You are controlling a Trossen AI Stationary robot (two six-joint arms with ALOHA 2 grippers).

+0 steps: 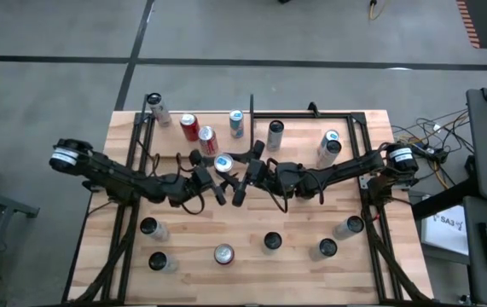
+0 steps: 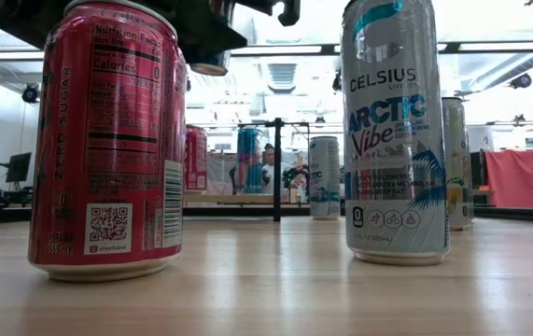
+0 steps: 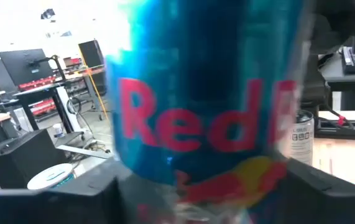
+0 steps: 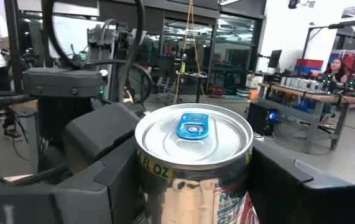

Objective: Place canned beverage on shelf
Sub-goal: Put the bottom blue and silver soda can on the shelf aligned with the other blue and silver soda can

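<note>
Gripping the Red Bull can [image 1: 223,164] between both my left gripper [image 1: 217,183] and right gripper [image 1: 245,179] mid-table, I haven't reached the shelf [image 1: 294,128] yet.

The high view looks straight down on the whole table [image 1: 252,230]; the low view sits at table height, close to two cans, facing the room; both wrist views look close-up at one can [image 4: 194,163], which the high view shares mid-table.
</note>
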